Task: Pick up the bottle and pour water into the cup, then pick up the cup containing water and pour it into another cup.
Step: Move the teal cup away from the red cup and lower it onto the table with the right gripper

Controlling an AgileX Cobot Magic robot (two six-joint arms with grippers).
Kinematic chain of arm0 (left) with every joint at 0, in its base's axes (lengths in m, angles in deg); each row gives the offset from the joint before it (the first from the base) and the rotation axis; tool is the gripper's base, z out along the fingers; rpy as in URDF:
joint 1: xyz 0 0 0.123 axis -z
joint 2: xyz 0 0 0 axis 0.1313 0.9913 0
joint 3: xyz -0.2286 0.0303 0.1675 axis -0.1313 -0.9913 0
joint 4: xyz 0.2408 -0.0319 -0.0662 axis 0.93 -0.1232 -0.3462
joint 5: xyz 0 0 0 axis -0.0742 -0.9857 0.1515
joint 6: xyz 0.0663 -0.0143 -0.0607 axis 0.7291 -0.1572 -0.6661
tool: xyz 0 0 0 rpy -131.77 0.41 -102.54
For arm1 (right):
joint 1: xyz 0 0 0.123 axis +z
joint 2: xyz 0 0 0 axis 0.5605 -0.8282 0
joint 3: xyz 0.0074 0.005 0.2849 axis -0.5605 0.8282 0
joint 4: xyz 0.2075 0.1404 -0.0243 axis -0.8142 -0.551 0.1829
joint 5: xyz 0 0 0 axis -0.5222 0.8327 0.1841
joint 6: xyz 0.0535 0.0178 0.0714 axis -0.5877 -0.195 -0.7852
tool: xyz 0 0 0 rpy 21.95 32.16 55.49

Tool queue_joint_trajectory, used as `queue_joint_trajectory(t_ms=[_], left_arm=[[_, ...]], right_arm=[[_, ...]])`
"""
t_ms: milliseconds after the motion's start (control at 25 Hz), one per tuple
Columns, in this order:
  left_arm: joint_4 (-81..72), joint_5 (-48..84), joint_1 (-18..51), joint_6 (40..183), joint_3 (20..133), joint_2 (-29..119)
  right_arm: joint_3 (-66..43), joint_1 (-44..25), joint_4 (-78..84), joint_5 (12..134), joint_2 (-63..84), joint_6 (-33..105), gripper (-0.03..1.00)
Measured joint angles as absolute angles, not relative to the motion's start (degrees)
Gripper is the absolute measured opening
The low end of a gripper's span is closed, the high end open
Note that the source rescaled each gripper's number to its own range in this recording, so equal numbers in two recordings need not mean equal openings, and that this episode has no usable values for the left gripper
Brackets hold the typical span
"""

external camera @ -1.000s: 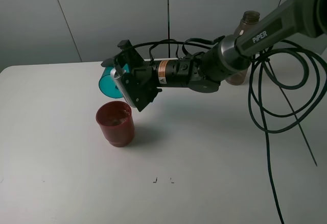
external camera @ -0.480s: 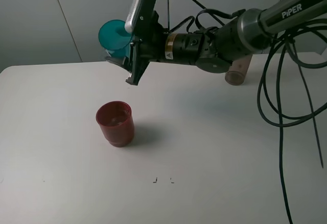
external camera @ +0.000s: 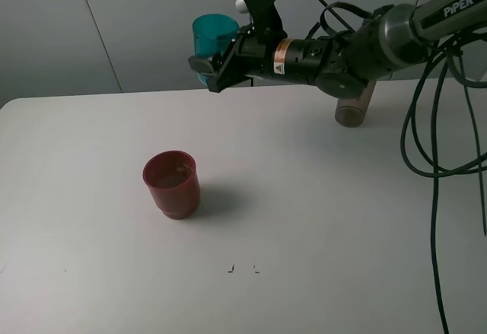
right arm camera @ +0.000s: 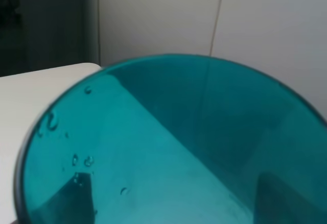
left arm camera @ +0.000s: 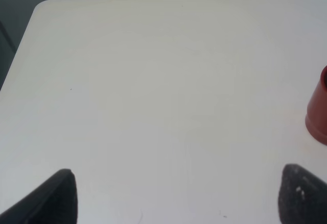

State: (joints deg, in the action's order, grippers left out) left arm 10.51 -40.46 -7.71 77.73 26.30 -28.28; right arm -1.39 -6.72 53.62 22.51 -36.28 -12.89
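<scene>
Both pours look done: right gripper grasps upright teal tumbler, only droplets inside; red cup holds liquid. Left gripper released.

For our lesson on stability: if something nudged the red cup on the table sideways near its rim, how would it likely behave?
The red cup narrows to a stepped base, so a push near the rim would probably tip it rather than slide it. It looks like thin plastic, likely light, though liquid seems to sit inside, which may steady it. On the smooth white table a low push should slide it easily.
</scene>
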Motion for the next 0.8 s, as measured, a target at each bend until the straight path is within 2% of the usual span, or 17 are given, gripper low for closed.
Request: queue_joint_trajectory(t_ms=[320,800], left_arm=[[10.51,-40.46,-7.71,77.73,26.30,-28.28],[10.51,-40.46,-7.71,77.73,26.30,-28.28]], right_arm=[[-1.39,-7.95,47.70,23.75,-42.02,-12.17,0.07],[-1.39,-9.80,38.42,23.83,-48.90,-2.97,0.07]])
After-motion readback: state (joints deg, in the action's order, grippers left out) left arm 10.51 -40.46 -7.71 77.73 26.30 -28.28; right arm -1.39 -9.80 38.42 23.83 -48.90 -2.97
